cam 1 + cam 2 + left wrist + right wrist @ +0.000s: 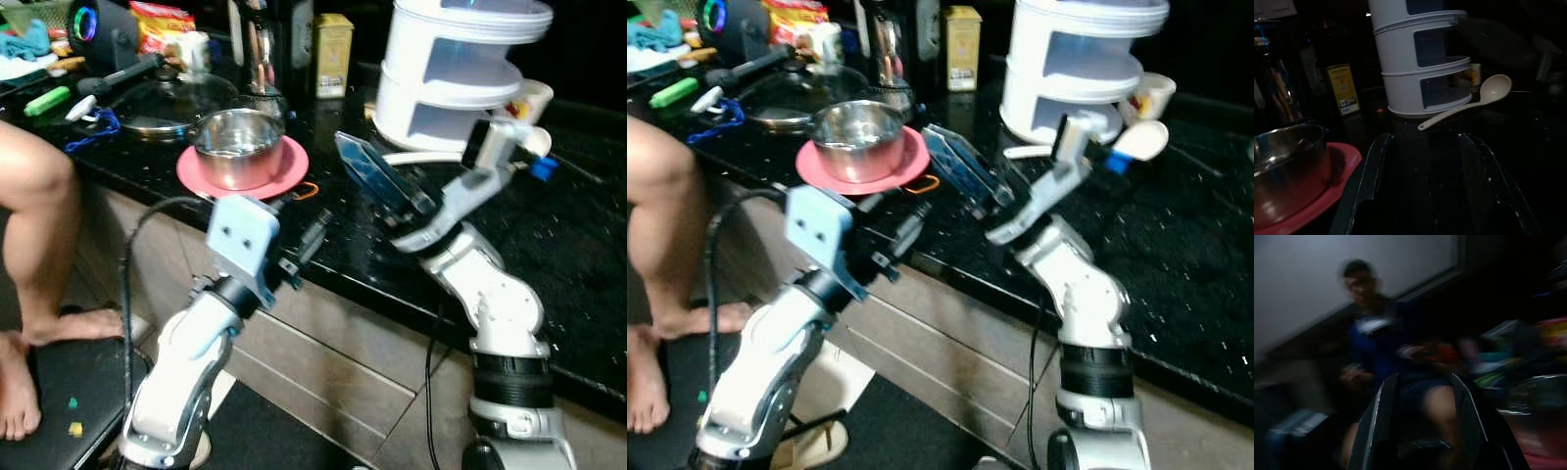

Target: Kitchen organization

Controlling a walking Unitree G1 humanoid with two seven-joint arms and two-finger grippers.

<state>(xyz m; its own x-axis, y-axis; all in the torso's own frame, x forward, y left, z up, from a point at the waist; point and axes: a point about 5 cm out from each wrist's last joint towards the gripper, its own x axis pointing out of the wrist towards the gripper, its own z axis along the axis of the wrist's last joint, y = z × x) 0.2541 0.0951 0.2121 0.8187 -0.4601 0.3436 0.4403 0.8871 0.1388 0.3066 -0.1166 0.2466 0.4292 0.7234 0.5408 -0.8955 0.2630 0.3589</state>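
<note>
A steel pot [238, 147] stands on a pink plate [290, 172] near the front edge of the black counter [578, 255]. Behind it to the right rises a white tiered container [460, 69], with a cream ladle [1474, 105] lying at its foot. My left gripper [315, 233] hovers at the counter's front edge just right of the plate, open with nothing between its fingers [1364, 181]. My right gripper [358, 162] is raised over the counter between pot and container, pointing left, open and empty; its wrist view is blurred.
A person sits at the left, bare leg [34, 206] close to my left arm. A glass-lidded pan [167, 108], a yellow box [333, 54], a green marker [47, 100] and packets crowd the counter's back left. Cabinet fronts [333, 362] lie below the counter.
</note>
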